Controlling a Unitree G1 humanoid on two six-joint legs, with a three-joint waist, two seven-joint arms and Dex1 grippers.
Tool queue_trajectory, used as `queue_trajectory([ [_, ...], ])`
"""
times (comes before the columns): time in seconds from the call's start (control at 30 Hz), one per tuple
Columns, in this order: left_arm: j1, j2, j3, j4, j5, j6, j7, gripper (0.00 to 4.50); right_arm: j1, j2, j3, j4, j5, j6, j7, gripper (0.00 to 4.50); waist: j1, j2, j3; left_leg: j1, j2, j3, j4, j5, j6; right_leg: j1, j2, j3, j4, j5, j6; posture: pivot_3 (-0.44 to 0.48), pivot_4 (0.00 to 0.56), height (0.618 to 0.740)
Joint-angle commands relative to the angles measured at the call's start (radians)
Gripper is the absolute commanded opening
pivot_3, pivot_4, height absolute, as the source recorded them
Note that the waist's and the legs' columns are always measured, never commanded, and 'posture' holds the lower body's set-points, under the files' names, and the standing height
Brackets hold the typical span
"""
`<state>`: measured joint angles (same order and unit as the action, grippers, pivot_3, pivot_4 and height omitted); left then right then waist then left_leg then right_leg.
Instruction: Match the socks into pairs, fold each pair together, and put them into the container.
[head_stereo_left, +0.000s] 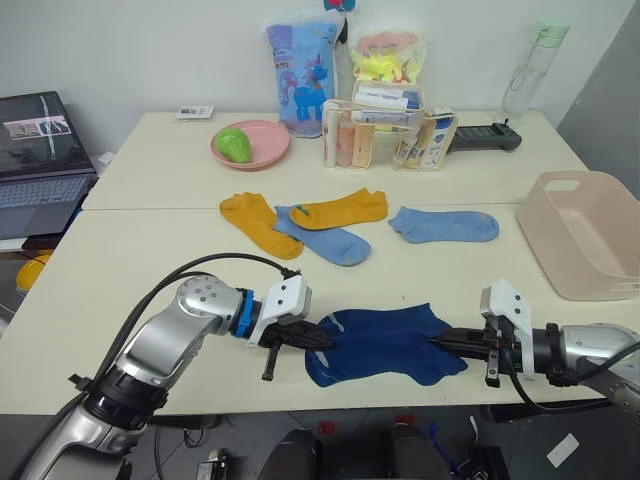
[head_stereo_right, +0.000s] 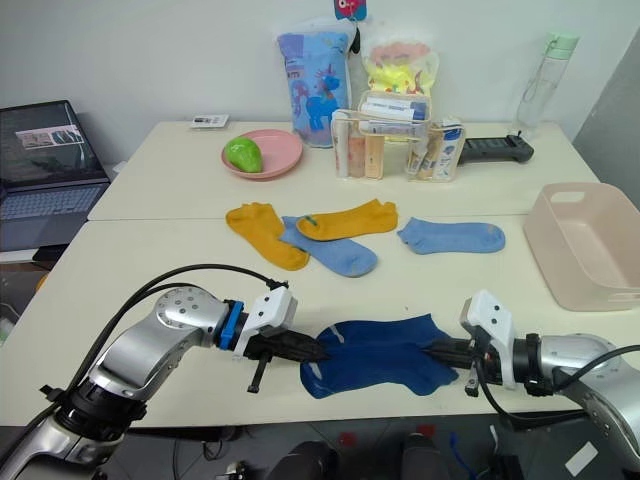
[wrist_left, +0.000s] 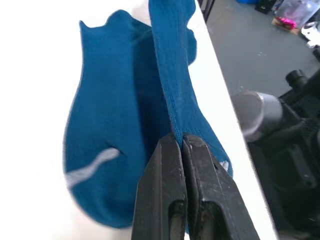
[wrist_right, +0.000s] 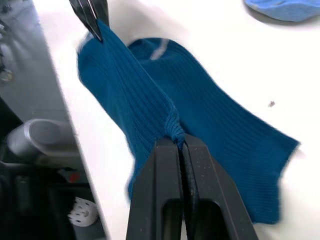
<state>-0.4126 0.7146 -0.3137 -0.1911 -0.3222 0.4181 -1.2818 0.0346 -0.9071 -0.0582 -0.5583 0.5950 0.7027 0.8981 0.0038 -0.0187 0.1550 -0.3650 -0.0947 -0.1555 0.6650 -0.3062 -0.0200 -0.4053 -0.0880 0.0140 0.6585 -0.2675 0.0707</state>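
Two dark navy socks lie near the table's front edge. The upper one is stretched between my grippers, above the flat one. My left gripper is shut on its left end, and my right gripper is shut on its right end. Two mustard yellow socks and a light blue sock overlap mid-table. Another light blue sock lies alone to their right. The pale pink container stands at the right edge, with nothing in it.
At the back stand a pink plate with a green object, a clear organizer with bottles, two colourful bags, a water bottle and a black device. A laptop sits far left.
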Motion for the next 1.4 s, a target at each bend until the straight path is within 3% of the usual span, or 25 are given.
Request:
queue_trajectory([
  [0.03, -0.042, -0.019, -0.004, 0.046, 0.045, -0.069, 0.006, 0.06, -0.017, 0.0, 0.014, 0.029, -0.062, -0.067, 0.006, 0.0, 0.0, 0.0, 0.0, 0.0, 0.0, 0.0, 0.0, 0.0, 0.0, 0.0, 0.0, 0.0, 0.0, 0.0, 0.0, 0.0, 0.15, 0.74],
  [0.37, -0.135, -0.068, -0.034, 0.142, 0.099, -0.102, -0.009, 0.06, -0.075, 0.034, 0.052, 0.073, -0.132, -0.093, -0.018, 0.0, -0.003, 0.0, 0.0, 0.0, 0.0, 0.0, 0.0, 0.0, 0.0, 0.0, 0.0, 0.0, 0.0, 0.0, 0.0, 0.0, 0.15, 0.74],
  [1.4, -0.152, -0.09, -0.04, 0.234, 0.193, -0.101, 0.009, 0.06, -0.163, 0.119, 0.125, 0.142, -0.214, -0.076, -0.06, 0.0, -0.004, 0.0, 0.0, 0.0, 0.0, 0.0, 0.0, 0.0, 0.0, -0.001, 0.0, 0.0, 0.0, 0.0, 0.0, 0.0, 0.15, 0.74],
])
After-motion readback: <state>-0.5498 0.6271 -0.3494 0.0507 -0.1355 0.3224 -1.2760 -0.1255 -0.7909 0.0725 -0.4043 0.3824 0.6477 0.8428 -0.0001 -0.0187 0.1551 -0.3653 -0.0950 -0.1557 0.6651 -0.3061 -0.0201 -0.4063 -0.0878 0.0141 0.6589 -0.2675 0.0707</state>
